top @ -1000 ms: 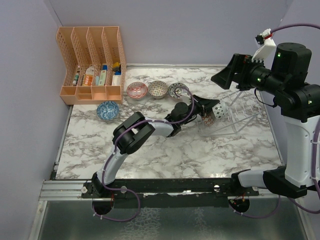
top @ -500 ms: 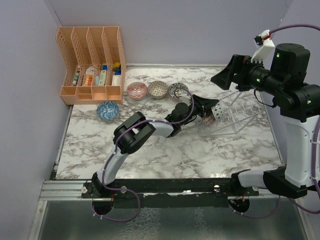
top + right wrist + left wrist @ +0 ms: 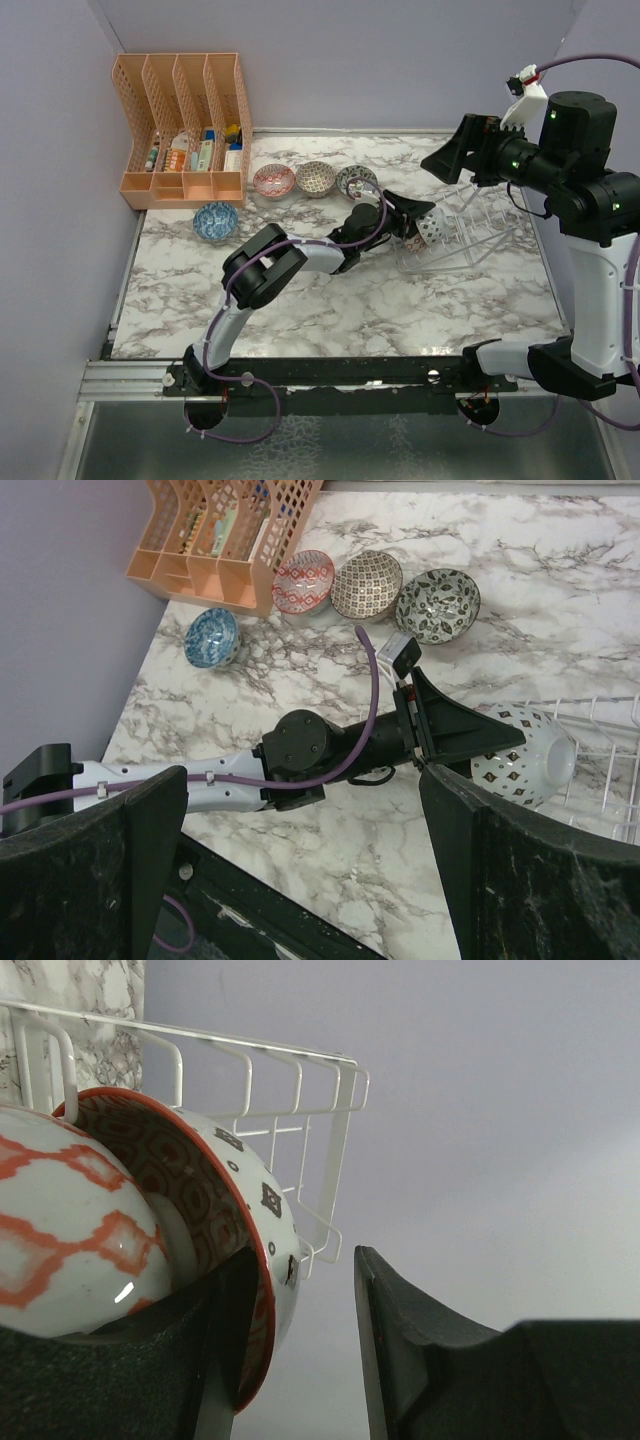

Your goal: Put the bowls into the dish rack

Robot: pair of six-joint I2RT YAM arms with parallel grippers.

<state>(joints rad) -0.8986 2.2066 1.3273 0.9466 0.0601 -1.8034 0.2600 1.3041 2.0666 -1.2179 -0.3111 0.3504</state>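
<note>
At the near edge of the marble bench (image 3: 330, 310), the left arm is stretching toward the right edge, where the dish rack (image 3: 470, 235) of thin white wire is sitting about midway back. The left gripper (image 3: 305, 1255) is standing with its jaws parted at a white bowl with dark diamonds (image 3: 250, 1175). One finger is lying inside the red rim and the other is hanging clear of the outer wall, so nothing is being squeezed. That bowl is leaning on edge in the rack, against an orange-latticed bowl (image 3: 60, 1240).

Above the rack the right gripper (image 3: 445, 160) is hovering, fingers spread wide and carrying nothing.

Toward the left edge a blue bowl (image 3: 215, 220) is lying. Behind it a pink bowl (image 3: 274, 181), a brown-patterned bowl (image 3: 316, 178) and a grey bowl (image 3: 356, 180) are sitting in a row near the far edge. An orange organizer (image 3: 185, 120) is occupying the far left corner, holding small bottles and packets.
</note>
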